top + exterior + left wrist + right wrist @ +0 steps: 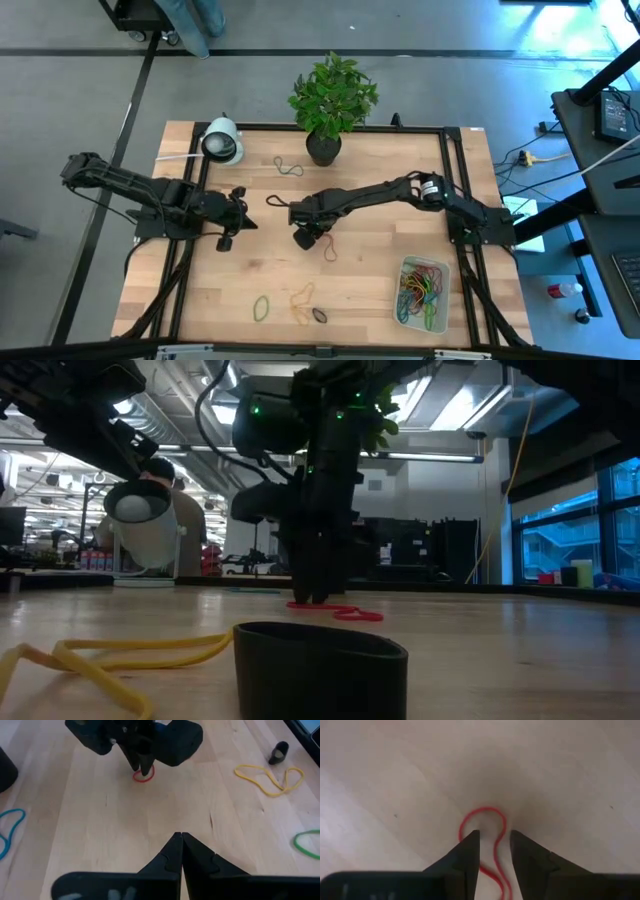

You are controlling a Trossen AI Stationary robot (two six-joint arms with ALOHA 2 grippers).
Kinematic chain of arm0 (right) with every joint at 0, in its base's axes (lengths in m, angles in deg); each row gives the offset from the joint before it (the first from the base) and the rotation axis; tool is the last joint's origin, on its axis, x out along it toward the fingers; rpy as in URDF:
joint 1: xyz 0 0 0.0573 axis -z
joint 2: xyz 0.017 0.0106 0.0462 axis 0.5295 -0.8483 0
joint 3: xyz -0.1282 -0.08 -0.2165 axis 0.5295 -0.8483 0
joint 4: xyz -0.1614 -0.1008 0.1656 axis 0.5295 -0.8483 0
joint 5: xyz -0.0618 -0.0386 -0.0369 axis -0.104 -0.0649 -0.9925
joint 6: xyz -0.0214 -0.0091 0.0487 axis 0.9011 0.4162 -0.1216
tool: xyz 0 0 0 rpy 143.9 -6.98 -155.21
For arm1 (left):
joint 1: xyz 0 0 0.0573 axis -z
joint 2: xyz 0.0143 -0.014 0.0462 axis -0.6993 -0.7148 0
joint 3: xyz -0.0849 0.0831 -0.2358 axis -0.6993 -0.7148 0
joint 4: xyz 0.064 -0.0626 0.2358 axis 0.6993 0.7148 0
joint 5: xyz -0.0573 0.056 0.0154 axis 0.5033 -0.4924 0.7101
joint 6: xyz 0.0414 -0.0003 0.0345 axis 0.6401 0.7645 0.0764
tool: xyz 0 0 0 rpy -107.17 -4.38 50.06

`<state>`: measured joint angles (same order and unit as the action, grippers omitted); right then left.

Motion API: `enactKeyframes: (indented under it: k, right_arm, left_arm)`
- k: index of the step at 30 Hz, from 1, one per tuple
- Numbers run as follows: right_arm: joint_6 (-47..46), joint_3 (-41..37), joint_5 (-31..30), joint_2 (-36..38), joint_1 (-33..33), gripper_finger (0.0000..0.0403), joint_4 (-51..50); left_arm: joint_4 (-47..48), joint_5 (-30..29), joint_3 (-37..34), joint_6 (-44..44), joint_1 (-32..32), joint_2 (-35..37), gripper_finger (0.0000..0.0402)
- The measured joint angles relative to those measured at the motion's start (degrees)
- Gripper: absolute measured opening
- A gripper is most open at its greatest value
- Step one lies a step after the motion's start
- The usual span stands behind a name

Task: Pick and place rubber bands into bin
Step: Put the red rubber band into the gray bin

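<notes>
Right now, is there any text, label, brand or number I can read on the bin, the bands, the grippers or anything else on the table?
None readable.
The bin: no label visible.
The right gripper, astride the red rubber band: no markings.
The left gripper: pale marks, too blurred to read.

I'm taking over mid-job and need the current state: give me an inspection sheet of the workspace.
Surface: pale wooden table, dark frame rails along its edges.
Job's things: bin at the near right corner, already holding many coloured rubber bands; loose ones remain: red band, green band, yellow band, a dark one near the plant.
Clutter: potted plant, white lamp-like object, small dark piece.
Grippers: right claw open, down at the table astride the red band; left claw shut, waiting at the left.
Cables: cables and a plug strip on the floor, right of the table.
Surroundings: desk with equipment at right.
</notes>
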<state>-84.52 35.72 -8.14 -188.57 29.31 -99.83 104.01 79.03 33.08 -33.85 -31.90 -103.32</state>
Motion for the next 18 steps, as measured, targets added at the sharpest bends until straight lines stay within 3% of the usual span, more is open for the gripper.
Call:
enactKeyframes:
  k: [5, 9, 18]
  right_arm:
    - [-1.5, 0.2, -0.3, -1.0, -0.3, 0.0082, -0.8]
    - [-1.5, 0.0, -1.9, -1.0, -0.8, 0.0016, -1.2]
    - [0.6, 0.7, -0.1, 2.7, -2.0, 0.0003, -5.6]
  left_arm:
    - [0.0, 0.0, 0.0, 0.0, 0.0, 0.0, 0.0002]
    - [0.0, 0.4, 0.0, 0.0, 0.0, 0.0, 0.0002]
    - [-0.1, 0.4, 0.0, -0.1, 0.0, 0.0, 0.0002]
